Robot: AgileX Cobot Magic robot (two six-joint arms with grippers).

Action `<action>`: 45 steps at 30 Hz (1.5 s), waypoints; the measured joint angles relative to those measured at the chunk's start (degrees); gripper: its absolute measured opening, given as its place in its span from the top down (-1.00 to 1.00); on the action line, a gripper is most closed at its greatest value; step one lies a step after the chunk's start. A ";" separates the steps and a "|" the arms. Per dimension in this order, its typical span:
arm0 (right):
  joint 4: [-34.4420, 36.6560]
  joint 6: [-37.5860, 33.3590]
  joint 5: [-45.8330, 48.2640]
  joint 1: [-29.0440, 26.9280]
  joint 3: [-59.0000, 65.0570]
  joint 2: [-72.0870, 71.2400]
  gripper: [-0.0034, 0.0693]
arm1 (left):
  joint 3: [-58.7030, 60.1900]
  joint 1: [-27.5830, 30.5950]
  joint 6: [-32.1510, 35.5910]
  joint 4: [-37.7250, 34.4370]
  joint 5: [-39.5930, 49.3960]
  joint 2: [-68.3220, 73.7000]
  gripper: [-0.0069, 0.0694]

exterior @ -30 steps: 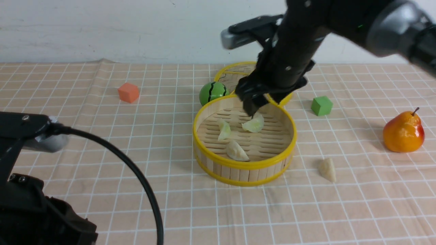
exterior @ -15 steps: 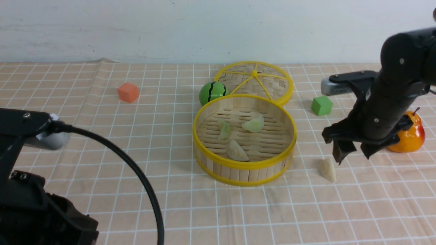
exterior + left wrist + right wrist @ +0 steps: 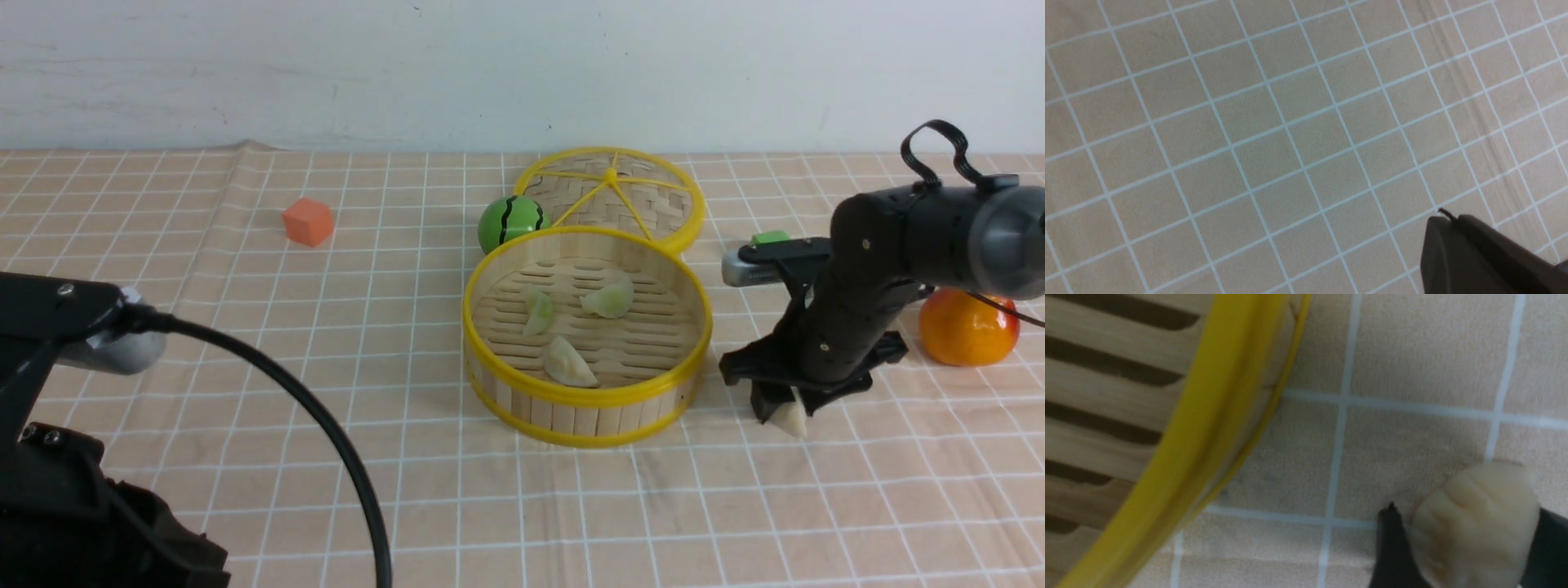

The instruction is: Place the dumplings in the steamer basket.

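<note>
The steamer basket [image 3: 588,398] stands mid-table and holds two pale green dumplings [image 3: 537,310] [image 3: 608,298] and one cream dumpling [image 3: 567,363]. A second cream dumpling [image 3: 790,420] lies on the cloth right of the basket. My right gripper [image 3: 785,408] is down on it. In the right wrist view the black fingers [image 3: 1392,547] press both sides of this dumpling [image 3: 1474,526], beside the basket's yellow rim [image 3: 1208,428]. My left gripper [image 3: 1439,214] is shut and empty over bare checked cloth at the near left.
The flat woven lid [image 3: 612,192] lies behind the basket, with a green striped ball [image 3: 510,222] at its left. An orange cube [image 3: 309,221] sits far left. A green cube [image 3: 770,238] and an orange pear [image 3: 967,327] are partly hidden behind my right arm.
My right arm left the basket after dropping a green dumpling there, swung right, and came down. Its jaws now grip the cream dumpling on the cloth. The left arm has barely moved.
</note>
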 joint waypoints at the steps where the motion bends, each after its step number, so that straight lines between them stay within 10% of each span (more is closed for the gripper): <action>1: 0.02 0.00 0.11 0.00 0.00 -0.05 0.17 | 0.00 0.00 0.00 0.00 0.22 0.00 0.81; 13: 2.88 -7.13 12.40 7.12 -15.07 -8.21 0.24 | 0.00 0.00 0.00 0.00 0.07 0.00 0.81; 26: 3.93 -7.13 3.12 14.11 -17.22 4.83 0.23 | 0.00 0.00 0.00 0.00 1.83 -1.17 0.80; 37: 3.91 -7.13 3.96 14.11 -17.97 2.76 -0.45 | 2.33 0.00 0.00 1.80 2.68 -18.83 0.78; 45: 4.57 -7.13 7.63 14.31 -16.04 -17.11 0.09 | 16.17 0.00 0.00 5.11 -3.45 -40.16 0.77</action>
